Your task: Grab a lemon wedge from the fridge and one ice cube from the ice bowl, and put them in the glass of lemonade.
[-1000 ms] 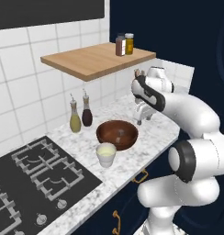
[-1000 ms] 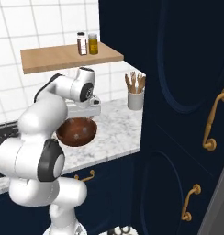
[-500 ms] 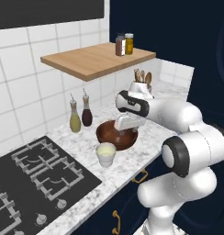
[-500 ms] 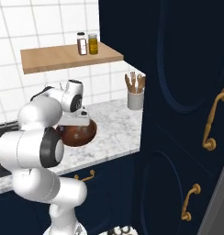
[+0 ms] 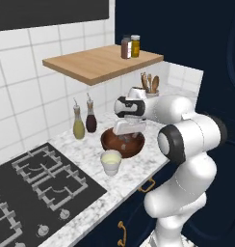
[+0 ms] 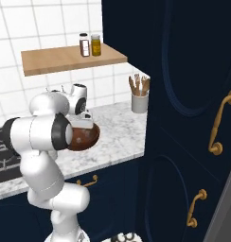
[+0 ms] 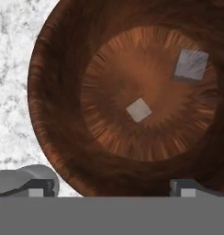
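Two ice cubes (image 7: 139, 109) lay in the ice bowl (image 7: 54, 69), seen from the hand; base views added one glass of lemonade (image 5: 111, 161). Fingers (image 7: 39, 187) stood apart, empty.

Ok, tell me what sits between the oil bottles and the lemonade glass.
Bare marble counter, by the left base view: nothing stands between the two bottles and the glass of lemonade.

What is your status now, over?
Gripper open, above ice bowl. Two ice cubes inside, none held. Glass of lemonade beside bowl. Path clear.
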Motion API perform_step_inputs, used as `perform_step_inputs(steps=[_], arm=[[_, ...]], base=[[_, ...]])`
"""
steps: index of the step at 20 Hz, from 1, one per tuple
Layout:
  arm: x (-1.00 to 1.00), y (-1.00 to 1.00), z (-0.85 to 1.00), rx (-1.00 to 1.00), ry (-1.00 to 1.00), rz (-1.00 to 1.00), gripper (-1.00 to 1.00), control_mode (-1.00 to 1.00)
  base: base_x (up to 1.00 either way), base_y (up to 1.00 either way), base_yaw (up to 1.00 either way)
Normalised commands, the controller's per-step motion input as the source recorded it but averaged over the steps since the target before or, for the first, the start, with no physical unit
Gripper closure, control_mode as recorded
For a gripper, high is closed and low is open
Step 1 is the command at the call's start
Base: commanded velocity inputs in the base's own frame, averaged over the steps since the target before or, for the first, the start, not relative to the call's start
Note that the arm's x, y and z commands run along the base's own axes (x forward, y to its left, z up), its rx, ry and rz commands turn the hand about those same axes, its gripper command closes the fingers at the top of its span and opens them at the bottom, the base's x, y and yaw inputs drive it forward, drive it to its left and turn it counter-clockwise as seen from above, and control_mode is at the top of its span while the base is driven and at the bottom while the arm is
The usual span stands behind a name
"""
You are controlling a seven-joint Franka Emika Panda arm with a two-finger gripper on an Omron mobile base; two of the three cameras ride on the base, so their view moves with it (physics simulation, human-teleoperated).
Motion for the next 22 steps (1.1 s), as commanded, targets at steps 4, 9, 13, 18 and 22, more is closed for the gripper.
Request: perform_step_inputs(steps=[4, 9, 13, 18, 22], arm=[[0.28, 0.25, -0.48, -0.04, 0.0, -0.06, -1.0, -1.0], [0.04, 0.08, -0.39, -0.05, 0.0, -0.09, -1.0, -1.0], [0.0, 0.0, -0.34, -0.04, 0.0, -0.14, -1.0, -1.0], [0.0, 0.0, -0.3, -0.01, 0.0, -0.08, -1.0, -1.0], [0.05, 0.0, -0.16, 0.0, -0.02, -0.06, -1.0, -1.0]], base=[[0.0, 0.0, 0.0], [0.0, 0.0, 0.0], [0.0, 0.0, 0.0], [0.0, 0.0, 0.0], [0.0, 0.0, 0.0]])
